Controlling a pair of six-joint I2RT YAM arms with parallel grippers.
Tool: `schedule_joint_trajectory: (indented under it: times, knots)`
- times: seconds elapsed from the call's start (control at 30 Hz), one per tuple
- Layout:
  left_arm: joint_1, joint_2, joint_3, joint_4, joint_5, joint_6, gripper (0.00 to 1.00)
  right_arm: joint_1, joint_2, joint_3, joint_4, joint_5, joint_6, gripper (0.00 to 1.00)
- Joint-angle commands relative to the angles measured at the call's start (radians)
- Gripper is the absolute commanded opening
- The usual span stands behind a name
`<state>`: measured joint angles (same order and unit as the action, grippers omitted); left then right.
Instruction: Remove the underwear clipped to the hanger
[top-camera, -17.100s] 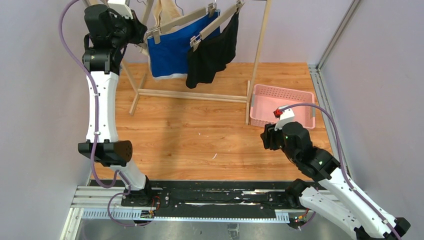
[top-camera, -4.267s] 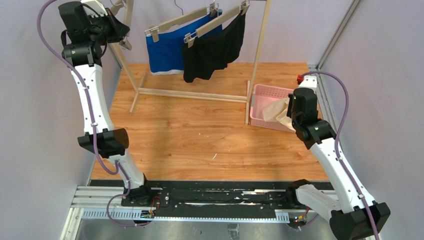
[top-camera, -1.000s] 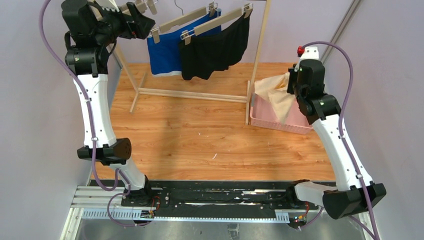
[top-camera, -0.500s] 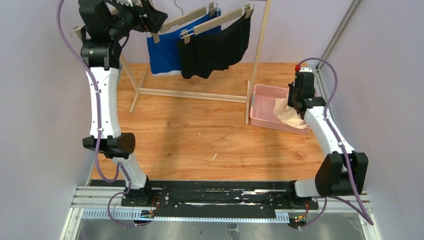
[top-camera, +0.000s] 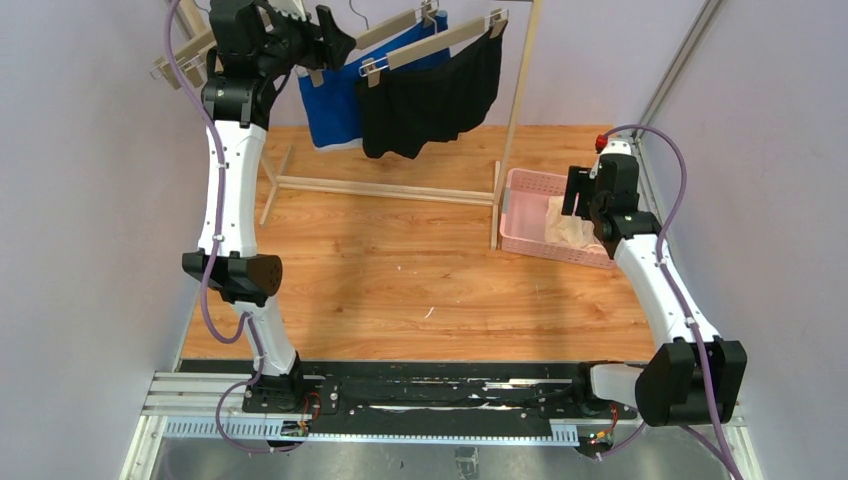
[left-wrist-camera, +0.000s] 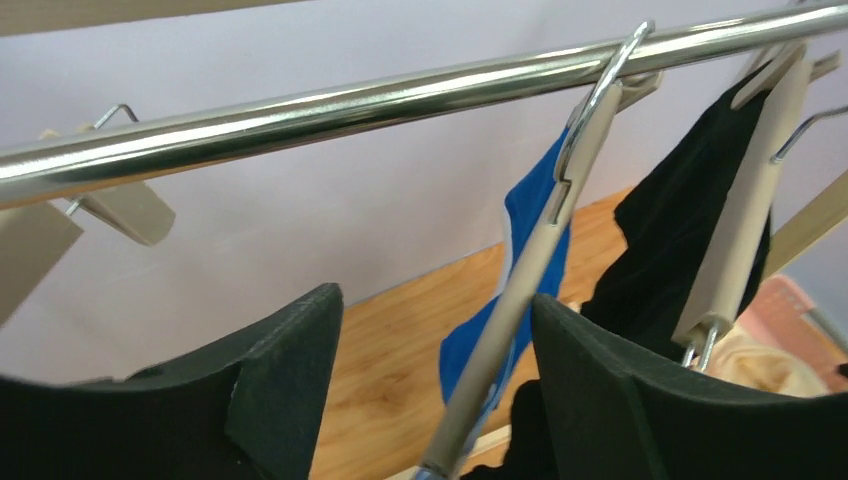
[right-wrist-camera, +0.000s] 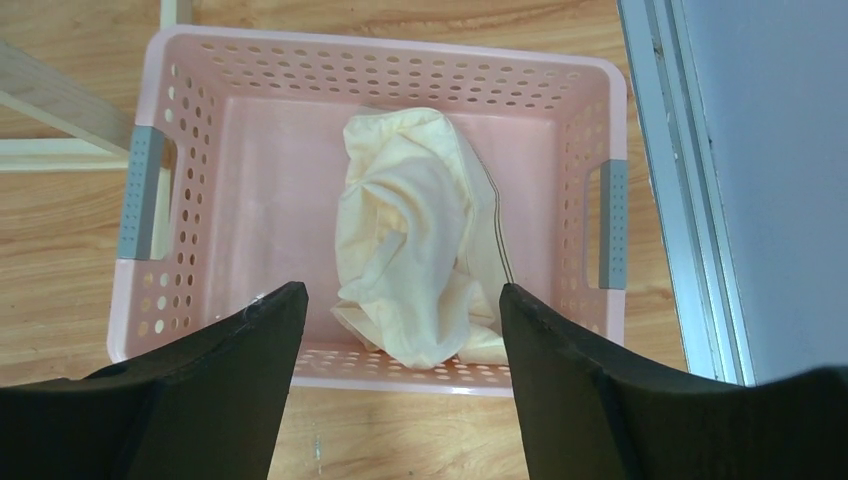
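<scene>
Left gripper (left-wrist-camera: 435, 370) is spread wide, with the beige hanger (left-wrist-camera: 535, 265) of the blue briefs (left-wrist-camera: 460, 355) running between its pads and nothing pinched. Right gripper (right-wrist-camera: 400, 330) is equally spread and hovers over the pink basket (right-wrist-camera: 390, 75), where the cream briefs (right-wrist-camera: 415, 230) lie crumpled. Blue and black briefs (left-wrist-camera: 670, 220) hang clipped on their hangers from the chrome rail (left-wrist-camera: 300, 112); we judge the cloth light, limp and stretchy and the hanger free to swing, so we'd pinch a bunched waistband right under a clip (top-camera: 374, 70) and tug down.
</scene>
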<state>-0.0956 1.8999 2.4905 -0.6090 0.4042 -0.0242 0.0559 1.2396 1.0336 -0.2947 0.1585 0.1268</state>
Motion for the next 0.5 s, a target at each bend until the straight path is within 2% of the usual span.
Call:
schedule_joint_trajectory:
  times: [0.0,0.17,0.4,0.47]
  knots:
    - [-0.009,-0.004,0.025,0.023,-0.031,0.027,0.72,-0.010,-0.017,-0.018,0.038,-0.038,0.000,0.73]
    - [-0.019,-0.013,0.022,0.000,-0.041,0.057,0.70,-0.010,-0.015,-0.021,0.040,-0.070,0.009,0.74]
    - [-0.030,-0.023,0.004,-0.035,-0.037,0.092,0.60,-0.010,-0.033,-0.025,0.040,-0.092,0.017,0.74]
    - [-0.037,-0.024,0.002,-0.046,-0.037,0.100,0.54,-0.010,-0.045,-0.030,0.044,-0.092,0.020,0.75]
